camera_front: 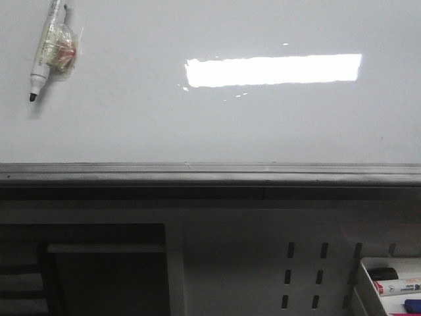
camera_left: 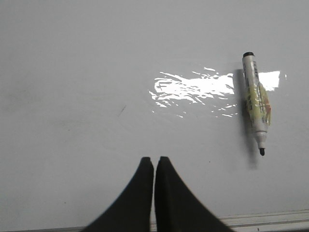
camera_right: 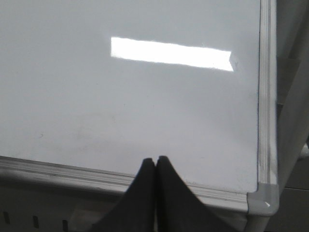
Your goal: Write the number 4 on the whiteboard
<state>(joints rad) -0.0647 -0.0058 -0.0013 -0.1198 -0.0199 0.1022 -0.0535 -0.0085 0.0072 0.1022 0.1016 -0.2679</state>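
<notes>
**Nothing written yet; marker first**

Still at the opening step: no number 4 anywhere on the whiteboard. Left tool pinched narrow, empty, hovering near the uncapped marker lying on the board. Right tool likewise closed on nothing, over the corner rail. Next, probably: spread wide, grasp the barrel. Below the surface, a perforated panel and a marker tray.

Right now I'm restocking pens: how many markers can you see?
At least 3: one uncapped marker lying on the whiteboard at its far left, and two or more in the tray at lower right, where the frame edge may hide others.
</notes>
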